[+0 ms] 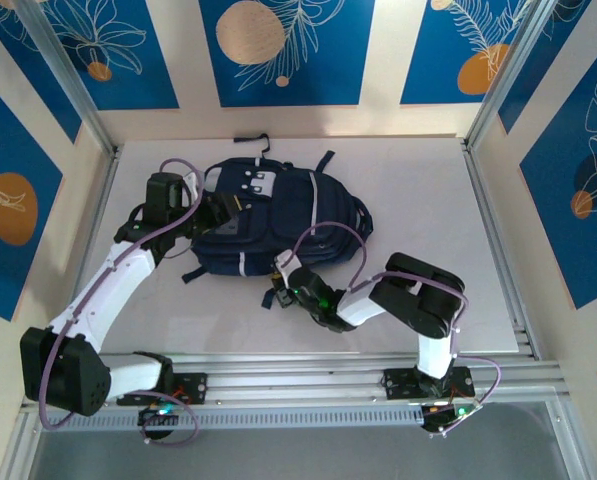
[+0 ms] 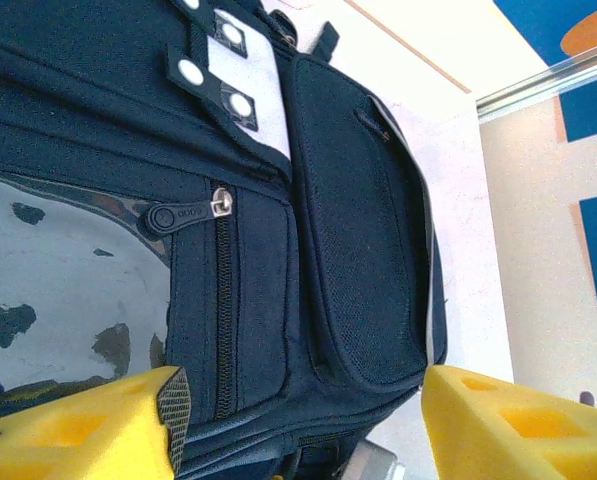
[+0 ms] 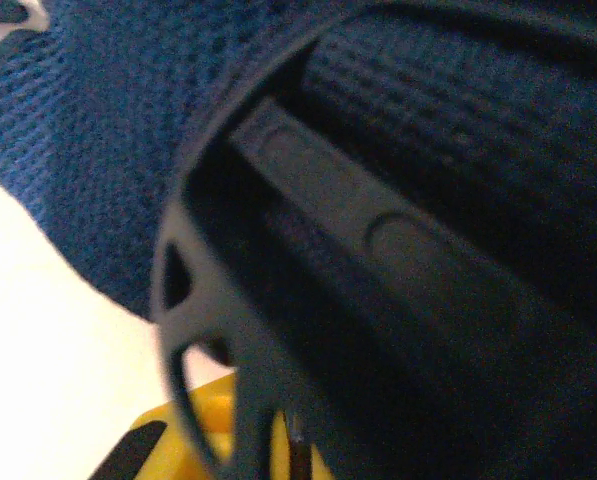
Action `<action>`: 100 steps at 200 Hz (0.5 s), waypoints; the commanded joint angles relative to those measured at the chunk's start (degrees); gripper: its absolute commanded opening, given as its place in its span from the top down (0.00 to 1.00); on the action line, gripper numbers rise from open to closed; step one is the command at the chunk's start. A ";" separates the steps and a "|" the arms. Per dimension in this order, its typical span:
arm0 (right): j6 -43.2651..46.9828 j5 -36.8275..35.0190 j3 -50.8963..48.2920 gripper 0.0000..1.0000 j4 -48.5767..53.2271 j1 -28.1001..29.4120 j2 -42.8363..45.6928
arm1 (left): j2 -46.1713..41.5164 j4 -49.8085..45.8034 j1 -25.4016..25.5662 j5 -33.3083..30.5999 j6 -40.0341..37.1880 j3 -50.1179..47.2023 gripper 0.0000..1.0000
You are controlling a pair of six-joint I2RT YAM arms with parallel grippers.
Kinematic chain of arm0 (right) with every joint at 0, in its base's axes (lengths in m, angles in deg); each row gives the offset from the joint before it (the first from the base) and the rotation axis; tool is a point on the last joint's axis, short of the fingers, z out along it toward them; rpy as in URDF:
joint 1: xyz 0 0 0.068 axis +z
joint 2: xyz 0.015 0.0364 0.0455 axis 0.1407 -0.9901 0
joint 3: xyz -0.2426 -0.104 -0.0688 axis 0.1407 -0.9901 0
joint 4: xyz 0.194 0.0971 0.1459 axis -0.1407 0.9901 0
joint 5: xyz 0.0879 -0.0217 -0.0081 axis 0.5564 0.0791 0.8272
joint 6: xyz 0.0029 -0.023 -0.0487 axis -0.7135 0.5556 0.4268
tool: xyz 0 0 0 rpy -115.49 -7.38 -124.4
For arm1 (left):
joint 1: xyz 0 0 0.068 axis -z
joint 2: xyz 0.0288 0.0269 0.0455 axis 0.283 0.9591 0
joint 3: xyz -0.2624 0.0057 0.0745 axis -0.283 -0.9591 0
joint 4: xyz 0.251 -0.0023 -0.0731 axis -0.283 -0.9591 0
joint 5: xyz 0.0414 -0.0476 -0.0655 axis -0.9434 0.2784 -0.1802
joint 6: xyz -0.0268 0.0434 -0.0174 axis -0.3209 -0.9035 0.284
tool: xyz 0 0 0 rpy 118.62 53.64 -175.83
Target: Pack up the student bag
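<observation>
**ROBOT LAB CELL, NOT A HOME OR SHOP**

Purpose-built test booth. The left arm (image 1: pixel 118 280) and right arm (image 1: pixel 423 305) are bolted to an aluminium rail (image 1: pixel 308 378) well behind the left claw (image 1: pixel 233 208) and right claw (image 1: pixel 280 272). A plain white table (image 1: pixel 418 190) lies under both claws. Metal frame posts (image 1: pixel 63 75) stand out to the left of the left claw and to the right of the right claw. Beyond the claws are cream walls with blue printed panels (image 1: pixel 278 45) showing leaf outlines and orange discs, a staged backdrop look. Purple cables (image 1: pixel 178 165) loop along the arms. Green lights (image 1: pixel 323 298) glow just behind the right claw. No furniture, no household clutter near either claw.
</observation>
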 commanded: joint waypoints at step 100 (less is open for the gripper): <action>2.27 3.42 -0.40 1.00 2.86 0.52 6.42 | -16.39 5.24 4.64 -11.34 36.40 -25.05 0.03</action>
